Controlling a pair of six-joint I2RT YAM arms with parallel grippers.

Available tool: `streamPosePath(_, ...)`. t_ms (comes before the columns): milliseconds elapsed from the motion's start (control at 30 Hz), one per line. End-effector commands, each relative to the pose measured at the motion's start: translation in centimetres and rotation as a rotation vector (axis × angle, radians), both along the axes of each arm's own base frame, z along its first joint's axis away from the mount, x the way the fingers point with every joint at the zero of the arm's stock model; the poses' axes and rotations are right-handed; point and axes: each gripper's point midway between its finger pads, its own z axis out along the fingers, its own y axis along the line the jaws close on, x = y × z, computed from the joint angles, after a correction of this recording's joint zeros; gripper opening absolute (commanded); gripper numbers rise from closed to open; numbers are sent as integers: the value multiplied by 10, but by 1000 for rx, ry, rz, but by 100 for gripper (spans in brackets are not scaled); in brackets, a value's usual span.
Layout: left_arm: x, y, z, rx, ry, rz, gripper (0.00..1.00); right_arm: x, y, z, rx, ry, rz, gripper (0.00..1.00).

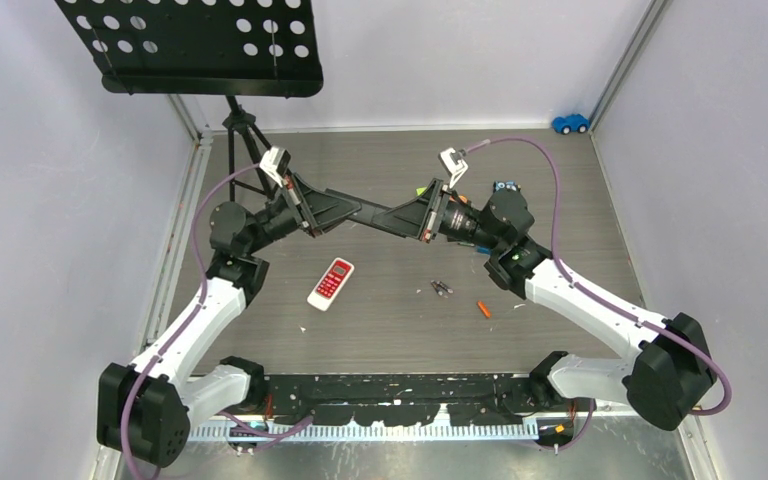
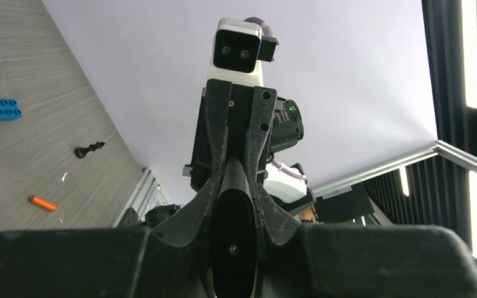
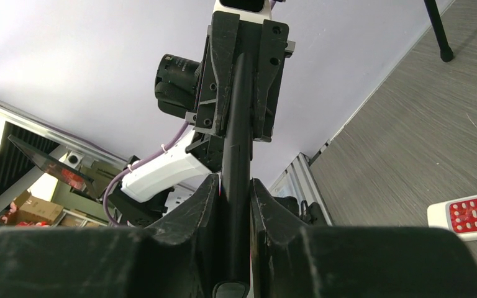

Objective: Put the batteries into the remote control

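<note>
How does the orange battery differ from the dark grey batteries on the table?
The orange battery is bright; the dark grey batteries are dull. The orange battery lies alone; the dark grey batteries lie side by side as a pair. On the table, the orange battery lies nearer the front edge. All are slim, short and lying loose.

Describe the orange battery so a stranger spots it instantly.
On the grey wood-grain table, look beside the right arm's white forearm. The small orange cylindrical battery lies there; the dark grey-silver battery pair beside it shares its shape, not its colour.
</note>
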Motion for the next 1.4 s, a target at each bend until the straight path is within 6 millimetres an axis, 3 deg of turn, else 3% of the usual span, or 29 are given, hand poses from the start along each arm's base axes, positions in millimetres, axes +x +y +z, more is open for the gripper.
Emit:
streamPosePath(0, -7, 20, 49, -124, -110, 61, 0, 7, -19, -17, -44, -44, -22, 14)
streamPosePath(200, 2, 24, 37, -113, -82, 97, 0, 25, -32, -27, -66, 23, -96, 17)
streamPosePath(367, 11, 24, 26, -101, -51, 118, 0, 48, -34, -63, -178, 165, -185, 40)
streamPosePath(500, 17, 23, 19, -85, -36, 125, 0, 52, -30, -67, -169, 199, -178, 55)
streamPosePath(567, 19, 22, 15, -66, -39, 131, 0, 52, -29, -63, -161, 197, -174, 58)
streamPosePath(733, 32, 19, -8, 13, -19, 156, 0, 52, -28, -56, -167, 206, -167, 53)
streamPosePath(833, 37, 18, -18, 36, -10, 166, 0, 56, -34, -73, -263, 282, -213, 50)
streamPosePath(1000, 40, 18, -26, 40, -3, 172, 0, 57, -41, -98, -389, 376, -242, 47)
streamPosePath(1367, 47, 17, -37, 104, -15, 189, 0, 56, -49, -99, -467, 382, -268, 32)
